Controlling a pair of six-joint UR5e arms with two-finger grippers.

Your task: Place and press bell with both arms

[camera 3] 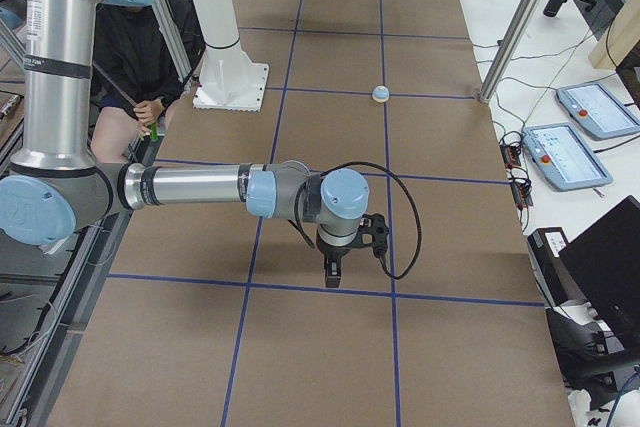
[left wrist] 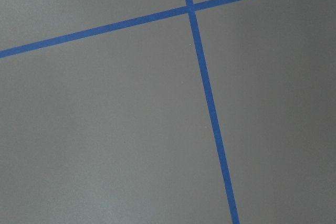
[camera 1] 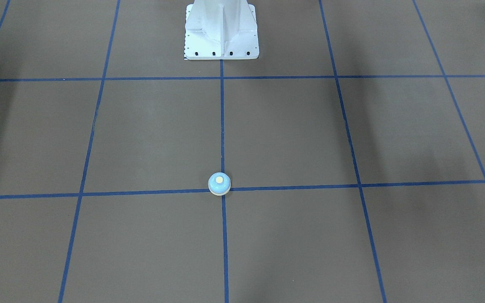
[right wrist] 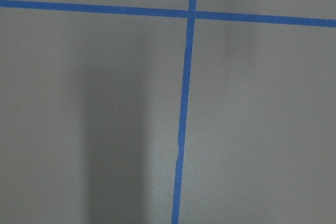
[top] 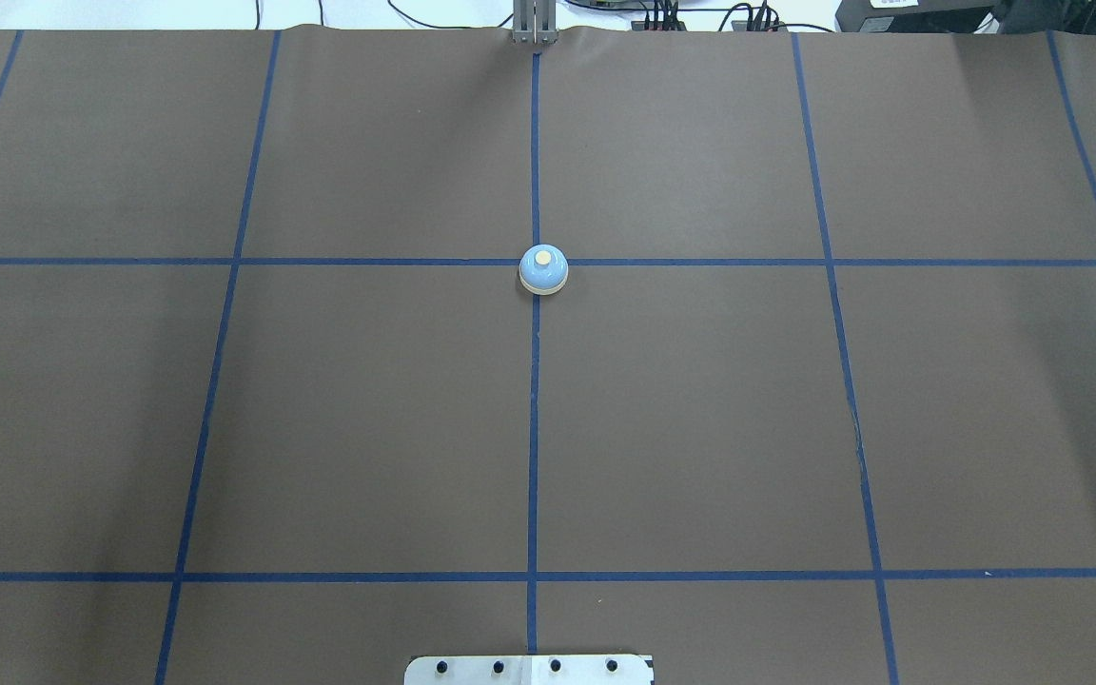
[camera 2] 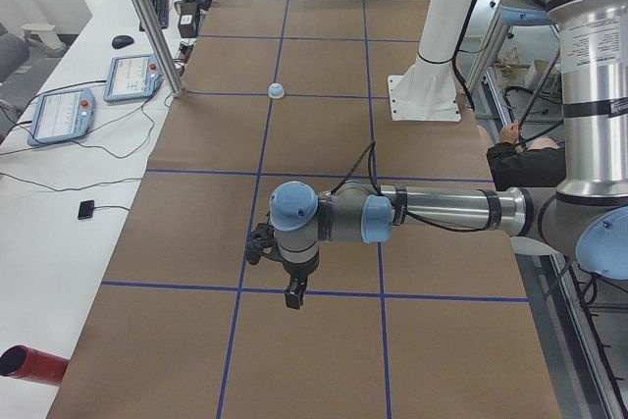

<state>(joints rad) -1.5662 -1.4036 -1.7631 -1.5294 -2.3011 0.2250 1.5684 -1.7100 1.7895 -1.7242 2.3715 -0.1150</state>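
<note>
The jaws of both black two-finger grippers show only in the side views, so I cannot tell whether they are apart or together. At the table's left end, the grey-and-silver jointed left arm (camera 2: 432, 211) reaches out level over the brown paper-covered table (top: 367, 409), and the left gripper (camera 2: 294, 293) hangs pointing down, high above the table and holding nothing. At the opposite end, the matching right arm (camera 3: 190, 187) is stretched the same way, and the right gripper (camera 3: 333, 272) points down over the tape grid, also holding nothing. Both wrist cameras see only brown paper and crossing blue tape. Farther along the table, level with the white metal pedestal base (camera 1: 221, 29), the small light-blue dome-shaped bell (top: 543, 269) with its cream button stands upright on a tape crossing on the centre line, well apart from both grippers.
</note>
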